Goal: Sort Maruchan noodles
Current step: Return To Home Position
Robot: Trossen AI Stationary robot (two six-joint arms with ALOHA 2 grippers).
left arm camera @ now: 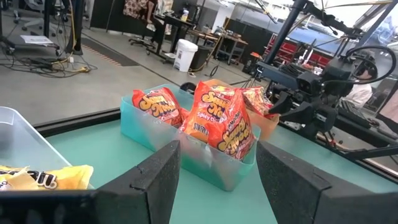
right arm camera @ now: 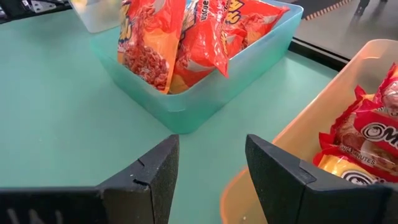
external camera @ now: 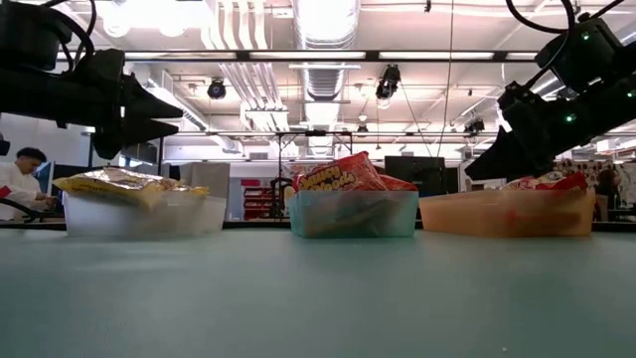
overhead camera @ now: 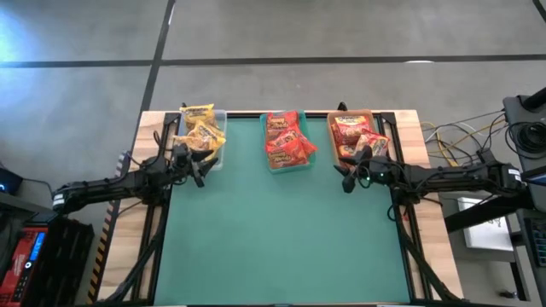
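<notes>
Table [overhead camera: 281, 239]: no loose packs.
Noodles [overhead camera: 285, 141]: all in bins [external camera: 353, 221].
Left jaws, right jaws: part open, empty, beside bins.
Job: looks done.

Robotics lab set in an open industrial hall.

- Teal-topped counter [overhead camera: 281, 239] with wood edging. A dark robot arm is fixed at each side, with the left pincer [overhead camera: 198, 173] and right pincer [overhead camera: 348, 179] over its far half.
- Floor [overhead camera: 341, 30] is bare grey concrete with straight seams.
- Loose cables [overhead camera: 456, 136] and electronics lie on the floor right of the counter.
- Ceiling is left open, showing white ducts [external camera: 323, 25], pipes and long strip lights [external camera: 328, 55].
- Beyond the far edge are dark metal frames [external camera: 298, 149], red cabinets [left arm camera: 291, 51], a white waste bin [left arm camera: 185, 55] and more rig hardware.
- One person [external camera: 18, 179] is seated far left, as at a workstation.
</notes>
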